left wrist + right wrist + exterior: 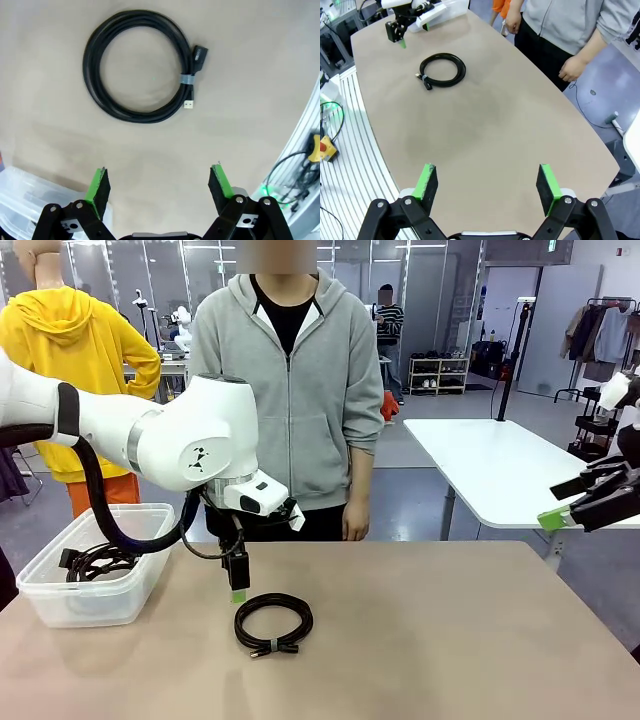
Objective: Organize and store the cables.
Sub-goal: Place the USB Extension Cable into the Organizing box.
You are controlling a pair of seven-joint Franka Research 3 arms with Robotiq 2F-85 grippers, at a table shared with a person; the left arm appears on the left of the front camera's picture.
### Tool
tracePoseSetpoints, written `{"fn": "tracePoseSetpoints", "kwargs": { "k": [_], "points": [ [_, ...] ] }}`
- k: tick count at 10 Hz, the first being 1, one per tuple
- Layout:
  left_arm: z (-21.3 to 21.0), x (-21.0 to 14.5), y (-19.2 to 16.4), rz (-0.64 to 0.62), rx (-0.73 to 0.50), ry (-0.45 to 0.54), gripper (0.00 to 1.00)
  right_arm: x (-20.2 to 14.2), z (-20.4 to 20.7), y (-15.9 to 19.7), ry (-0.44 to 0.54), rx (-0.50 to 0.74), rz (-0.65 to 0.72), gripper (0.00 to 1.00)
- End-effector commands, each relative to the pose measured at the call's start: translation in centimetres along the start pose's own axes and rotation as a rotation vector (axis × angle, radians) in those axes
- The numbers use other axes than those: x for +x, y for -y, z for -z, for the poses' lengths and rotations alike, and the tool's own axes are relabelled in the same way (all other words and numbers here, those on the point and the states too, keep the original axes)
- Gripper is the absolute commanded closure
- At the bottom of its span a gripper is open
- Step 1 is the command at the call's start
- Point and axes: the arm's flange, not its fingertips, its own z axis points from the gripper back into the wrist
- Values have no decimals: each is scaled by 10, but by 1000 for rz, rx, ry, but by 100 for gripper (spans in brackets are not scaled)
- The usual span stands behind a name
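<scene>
The left gripper [160,187], jaws wide and empty, hovers near 1 coiled cable [273,623] at the frame's lower middle. Likely next: descend, grasp it, and carry it to the bin [150,570] at left.

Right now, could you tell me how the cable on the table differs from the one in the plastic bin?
The coiled cable on the table lies flat on the bare tabletop in a neat round ring, bound by a small grey tie; the cable in the bin sits in the clear plastic bin, looser and less tidy. The table cable lies just beyond the open left hand; the bin cable is off to that arm's side. Both are thin and black.
</scene>
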Motion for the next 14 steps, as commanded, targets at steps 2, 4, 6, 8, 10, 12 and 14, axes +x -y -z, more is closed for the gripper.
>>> {"fn": "tracePoseSetpoints", "kwargs": {
  "k": [2,4,6,8,10,12,14],
  "points": [
    [21,-2,27,228,-3,106,0,-1,1,1,-10,-4,10,0],
    [46,5,35,275,-46,142,0,-1,1,1,-10,-4,10,0],
    [70,17,28,290,-75,176,0,-1,1,1,-10,-4,10,0],
    [82,23,24,235,-31,217,0,-1,1,1,-10,-4,10,0],
    [94,32,18,201,-45,187,0,-1,1,1,-10,-4,10,0],
    [99,40,14,190,-42,168,0,-1,1,1,-10,-4,10,0],
    [99,44,16,181,-33,135,22,-1,1,1,-10,-4,10,0]
  ]
}}
